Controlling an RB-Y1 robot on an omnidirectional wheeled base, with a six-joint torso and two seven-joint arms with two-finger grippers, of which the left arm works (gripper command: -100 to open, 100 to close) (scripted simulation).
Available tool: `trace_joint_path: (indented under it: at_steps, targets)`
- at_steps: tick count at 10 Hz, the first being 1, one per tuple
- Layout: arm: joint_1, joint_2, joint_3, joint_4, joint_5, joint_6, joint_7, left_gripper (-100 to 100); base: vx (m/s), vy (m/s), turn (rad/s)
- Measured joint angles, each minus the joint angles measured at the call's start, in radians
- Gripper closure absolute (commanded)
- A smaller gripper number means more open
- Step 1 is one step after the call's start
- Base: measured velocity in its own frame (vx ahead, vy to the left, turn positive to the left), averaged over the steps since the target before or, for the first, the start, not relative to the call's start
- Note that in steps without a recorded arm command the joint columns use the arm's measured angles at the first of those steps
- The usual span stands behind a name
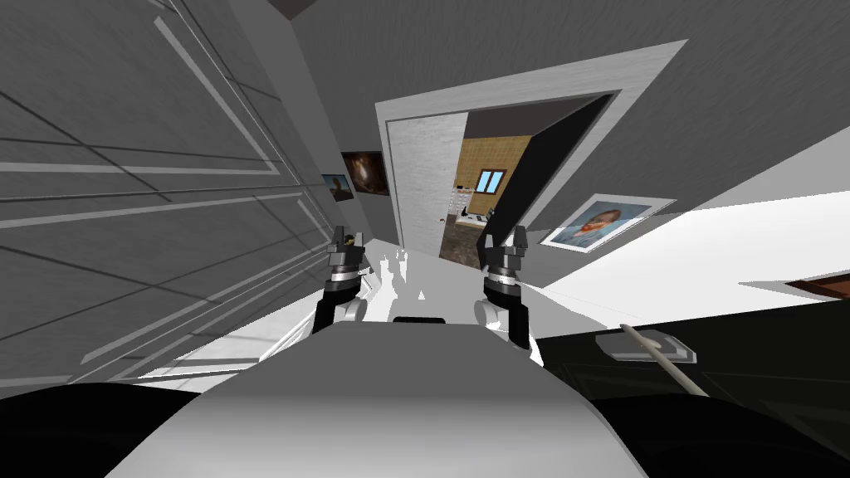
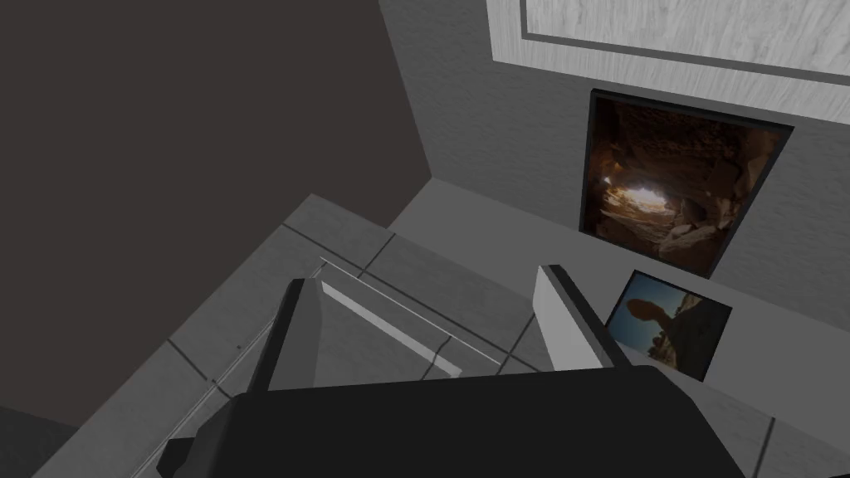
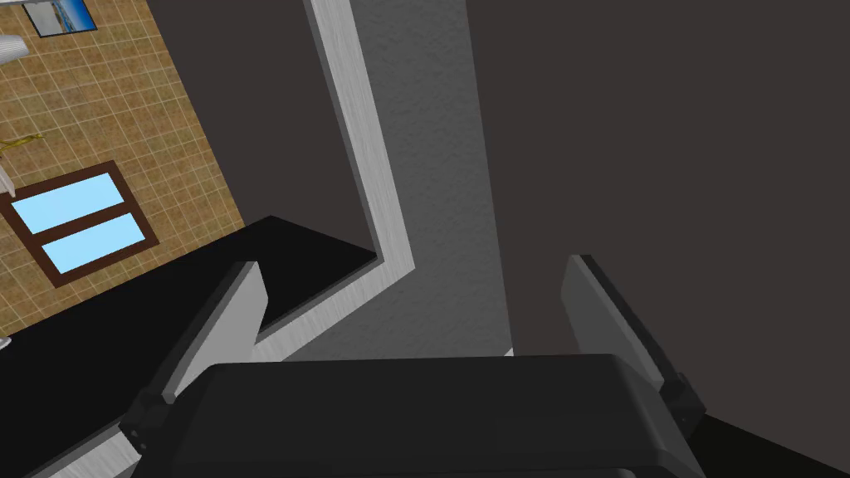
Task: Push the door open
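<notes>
White door [image 1: 544,166] is standing ajar in light grey frame [image 1: 539,83]; right gripper [image 1: 510,235] is hovering away from its edge, 2 fingers apart; left gripper [image 1: 347,239] is likewise gaping, gripping nothing.

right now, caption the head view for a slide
Left gripper and right gripper raised before a white door ajar, tiled room beyond.

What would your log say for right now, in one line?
door: partly open | left gripper: open, free | right gripper: open, free | contact: cannot tell
</notes>
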Motion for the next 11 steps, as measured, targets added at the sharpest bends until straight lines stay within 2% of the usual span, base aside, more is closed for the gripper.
trace_joint_path:
  at_steps: [1,7,9,10,11]
  targets:
    - [-0.007,0.007,0.007,0.025,0.002,-0.014,0.002,-100,0.119,-0.022,-0.051]
    - [-0.06,0.037,0.008,0.145,0.006,-0.027,-0.001,-100,0.114,-0.037,-0.034]
    - [-0.082,0.041,0.007,0.19,0.004,-0.031,-0.005,-100,0.095,-0.033,-0.034]
    - [-0.081,0.044,0.004,0.209,0.004,-0.041,-0.005,-100,0.087,-0.034,-0.032]
    - [-0.095,0.047,0.006,0.236,0.005,-0.048,-0.006,-100,0.094,-0.028,-0.033]
